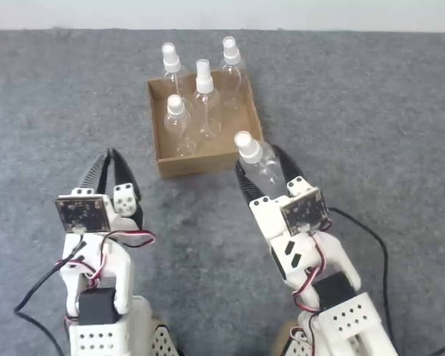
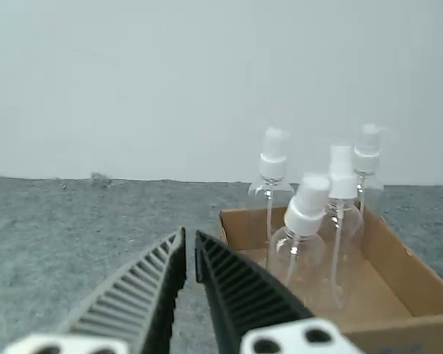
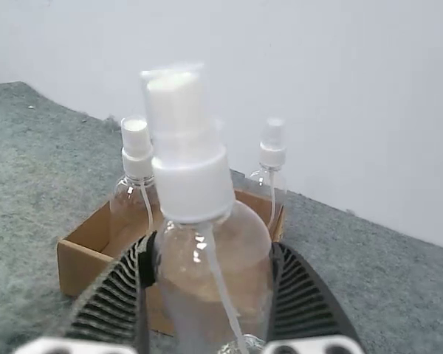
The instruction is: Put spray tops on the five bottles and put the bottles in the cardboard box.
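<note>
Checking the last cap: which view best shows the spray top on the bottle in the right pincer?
Right wrist view: the spray top is close up, seated on the held bottle. The high view shows it small, from above; the left wrist view faces the boxed bottles.

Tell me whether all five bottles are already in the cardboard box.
No, four bottles stand in the cardboard box, while the fifth bottle is held by the right gripper outside its near rim.
</note>
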Controlling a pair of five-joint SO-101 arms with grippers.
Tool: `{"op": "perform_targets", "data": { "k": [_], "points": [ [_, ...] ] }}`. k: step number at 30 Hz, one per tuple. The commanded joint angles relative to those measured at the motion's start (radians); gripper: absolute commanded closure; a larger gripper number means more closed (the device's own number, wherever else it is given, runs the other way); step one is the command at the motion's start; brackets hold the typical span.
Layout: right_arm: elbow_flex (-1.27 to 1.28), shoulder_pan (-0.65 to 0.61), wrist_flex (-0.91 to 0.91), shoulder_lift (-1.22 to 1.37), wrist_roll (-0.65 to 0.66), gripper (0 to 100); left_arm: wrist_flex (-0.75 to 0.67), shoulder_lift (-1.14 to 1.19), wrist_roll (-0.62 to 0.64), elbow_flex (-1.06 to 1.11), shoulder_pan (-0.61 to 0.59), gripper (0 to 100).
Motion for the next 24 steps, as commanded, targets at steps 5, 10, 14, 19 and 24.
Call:
{"op": "perform_targets", "data": {
  "k": [5, 10, 14, 19, 24],
  "points": [
    [-0.232, 0.008, 0.213, -0.022, -0.008, 99.2, -0.041, -0.017, -0.012, 0.016, -0.029, 99],
    [-0.301, 0.008, 0.259, -0.012, -0.008, 99.2, -0.038, -0.017, -0.014, 0.021, -0.083, 99],
    [-0.344, 0.008, 0.255, -0.01, -0.008, 99.2, -0.04, -0.017, -0.012, 0.021, -0.097, 99],
    [-0.422, 0.008, 0.252, -0.008, -0.009, 99.2, -0.04, -0.017, -0.012, 0.021, -0.097, 99],
    [-0.509, -0.01, 0.251, 0.058, -0.009, 99.2, -0.04, -0.017, -0.014, 0.022, -0.097, 99]
  ]
}}
